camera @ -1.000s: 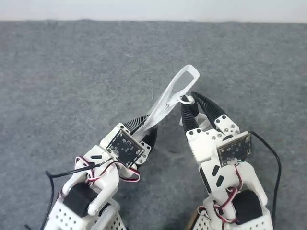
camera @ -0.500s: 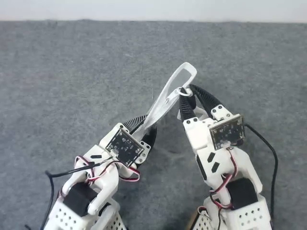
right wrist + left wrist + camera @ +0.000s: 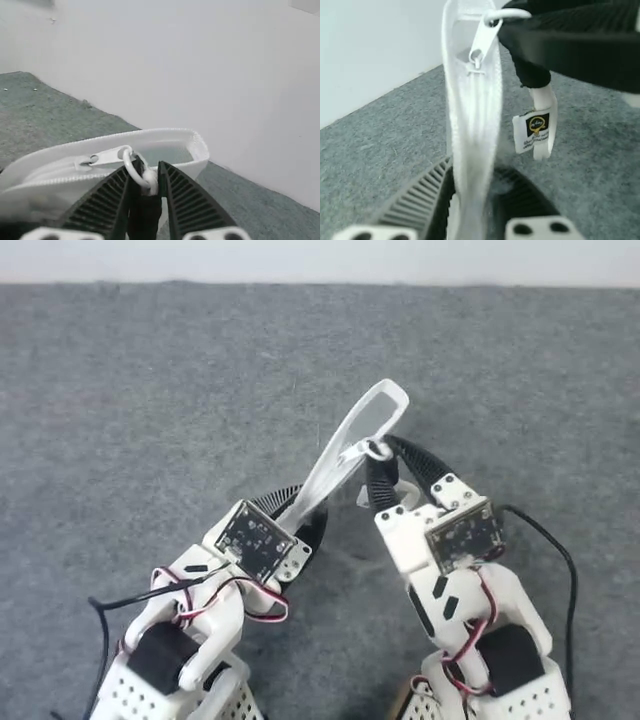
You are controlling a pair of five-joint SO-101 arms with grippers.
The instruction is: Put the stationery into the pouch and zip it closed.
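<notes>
A translucent white pouch (image 3: 348,445) stands on edge above the grey carpet, its zipper side up. My left gripper (image 3: 303,518) is opening around the pouch's near end; in the left wrist view the pouch (image 3: 472,130) runs up from between its ribbed fingers (image 3: 417,197). My right gripper (image 3: 378,453) is shut on the zipper's ring pull (image 3: 134,167), at the mouth of the pouch (image 3: 165,147). The slider (image 3: 476,56) sits partway along the zipper, with an open loop of the mouth beyond it. I cannot make out what lies inside the pouch.
Grey carpet (image 3: 150,400) covers the table on all sides, up to a pale wall (image 3: 320,260) at the far edge. A small printed label (image 3: 536,131) hangs off the pouch's side. Both arm bases (image 3: 180,660) crowd the near edge.
My right gripper has drawn the ring pull toward the left gripper along the zipper, and the pouch's open loop is about as long as before. The left arm has barely moved.
</notes>
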